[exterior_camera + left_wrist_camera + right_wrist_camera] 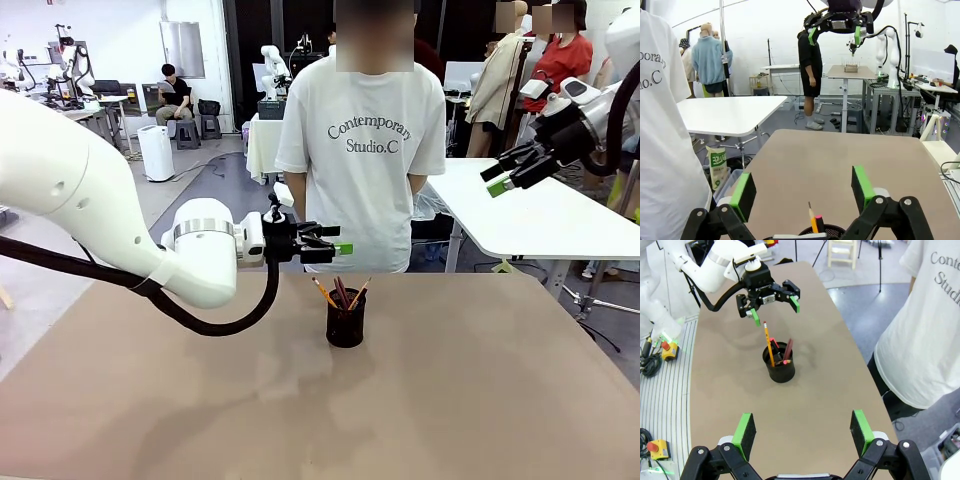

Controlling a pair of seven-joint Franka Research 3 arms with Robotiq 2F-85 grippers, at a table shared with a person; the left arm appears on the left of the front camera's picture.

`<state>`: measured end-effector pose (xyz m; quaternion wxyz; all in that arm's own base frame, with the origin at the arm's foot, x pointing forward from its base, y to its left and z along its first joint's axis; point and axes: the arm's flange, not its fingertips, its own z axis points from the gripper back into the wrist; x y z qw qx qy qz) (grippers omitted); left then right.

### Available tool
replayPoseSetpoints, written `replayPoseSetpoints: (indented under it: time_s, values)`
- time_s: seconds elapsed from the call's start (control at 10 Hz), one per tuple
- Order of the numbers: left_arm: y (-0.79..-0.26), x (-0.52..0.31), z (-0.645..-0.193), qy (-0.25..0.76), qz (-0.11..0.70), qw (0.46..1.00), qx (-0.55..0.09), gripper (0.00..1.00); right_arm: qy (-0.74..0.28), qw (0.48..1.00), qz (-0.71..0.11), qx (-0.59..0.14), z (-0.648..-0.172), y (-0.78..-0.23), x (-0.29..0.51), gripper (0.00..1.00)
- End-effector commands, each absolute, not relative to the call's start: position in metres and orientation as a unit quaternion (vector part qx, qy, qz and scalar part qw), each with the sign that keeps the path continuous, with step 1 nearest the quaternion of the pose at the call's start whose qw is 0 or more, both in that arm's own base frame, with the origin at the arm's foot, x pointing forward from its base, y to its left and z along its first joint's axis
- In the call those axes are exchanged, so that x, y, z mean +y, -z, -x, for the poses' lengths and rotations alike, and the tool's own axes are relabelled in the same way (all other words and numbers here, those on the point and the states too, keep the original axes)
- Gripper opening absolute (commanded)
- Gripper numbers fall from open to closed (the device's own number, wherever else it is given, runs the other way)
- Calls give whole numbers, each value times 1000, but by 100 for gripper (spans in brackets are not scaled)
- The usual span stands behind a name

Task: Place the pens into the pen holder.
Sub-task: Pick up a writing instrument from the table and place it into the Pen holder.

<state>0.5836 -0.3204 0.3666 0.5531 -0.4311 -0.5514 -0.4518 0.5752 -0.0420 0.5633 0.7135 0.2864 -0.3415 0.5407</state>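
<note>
Front view: one brown table, one person in a white T-shirt at the far edge. Two arms. Left gripper hangs just above the pen holder, jaws wide, nothing held. Right gripper is raised off to the right, well apart, jaws also wide and empty. One pen holder stands mid-table. Pens are all inside it, tips sticking up; about four, exact count hard to make out. Left wrist view cuts off the cup at its rim.

white walls, grey floor, white side table (other workbenches farther back) under bright light.
</note>
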Motion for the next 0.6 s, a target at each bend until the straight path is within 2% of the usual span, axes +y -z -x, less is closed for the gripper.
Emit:
replayPoseSetpoints:
  time_s: [0.0, 0.2, 0.3, 0.5]
  values:
    - [-367, -320, -585, 452, 431, 552, -553, 100, -534, 718, -286, -343, -575, -566, -40, 100]
    - [-366, -320, -584, 452, 431, 553, -551, 100, -534, 718, -286, -343, -575, -566, -40, 100]
    - [-376, -306, -580, 497, 404, 567, -519, 100, -534, 718, -286, -343, -575, -566, -40, 100]
    - [-400, -282, -568, 553, 409, 556, -467, 100, -534, 718, -286, -343, -575, -566, -40, 100]
